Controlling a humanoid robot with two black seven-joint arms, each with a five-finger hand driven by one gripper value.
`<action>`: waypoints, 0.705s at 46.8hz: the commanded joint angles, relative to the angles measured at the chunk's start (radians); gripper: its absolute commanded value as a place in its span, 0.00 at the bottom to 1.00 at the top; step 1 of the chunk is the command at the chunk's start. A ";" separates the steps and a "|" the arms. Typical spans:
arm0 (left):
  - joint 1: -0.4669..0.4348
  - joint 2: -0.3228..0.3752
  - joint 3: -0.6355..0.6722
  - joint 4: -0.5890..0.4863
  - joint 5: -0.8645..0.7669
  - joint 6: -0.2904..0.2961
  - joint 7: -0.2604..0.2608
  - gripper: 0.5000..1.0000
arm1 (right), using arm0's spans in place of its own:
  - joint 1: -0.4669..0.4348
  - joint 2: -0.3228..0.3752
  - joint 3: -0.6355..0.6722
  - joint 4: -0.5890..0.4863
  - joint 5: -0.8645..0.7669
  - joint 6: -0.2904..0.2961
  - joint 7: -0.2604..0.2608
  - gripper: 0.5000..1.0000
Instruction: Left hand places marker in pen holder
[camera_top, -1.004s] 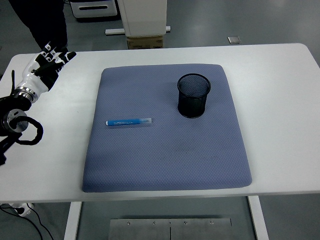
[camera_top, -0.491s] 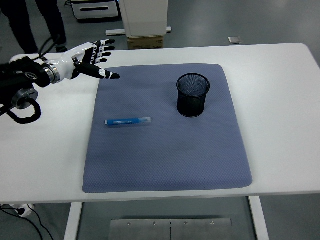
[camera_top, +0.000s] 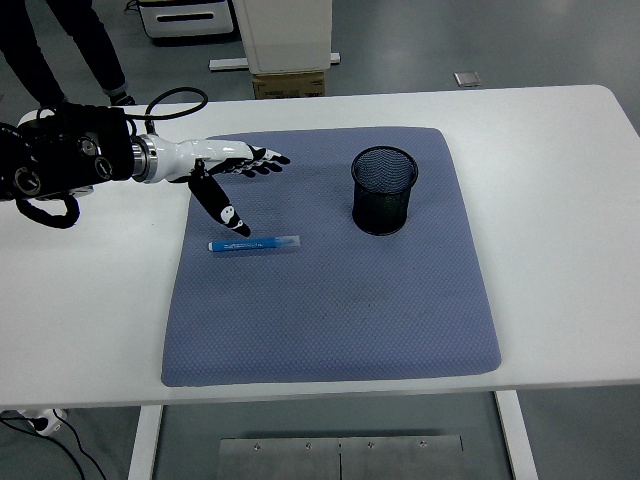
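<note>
Head view: white bench (camera_top: 560, 200) carrying a blue-grey mat (camera_top: 340, 300); on the mat's left half, a blue marker (camera_top: 254, 243) lying flat, roughly crosswise; toward the mat's far right, a black mesh pen holder (camera_top: 384, 190) standing upright, well apart from the marker. Left robot hand (camera_top: 226, 172) reaching in over the mat's far left corner, fingers spread and gripping nothing, thumb angled down just above the marker's middle; contact impossible to tell. At top left, a person's legs (camera_top: 70, 45).
</note>
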 joint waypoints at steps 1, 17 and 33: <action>-0.020 -0.017 0.049 0.000 0.004 0.000 0.010 1.00 | 0.000 0.000 0.000 0.000 0.000 0.000 0.000 1.00; -0.031 -0.078 0.067 0.000 0.073 -0.009 0.141 1.00 | 0.000 0.000 0.000 0.000 0.000 0.000 0.000 1.00; -0.060 -0.086 0.069 0.000 0.055 -0.100 0.228 1.00 | 0.000 0.000 0.000 0.000 0.000 0.000 0.000 1.00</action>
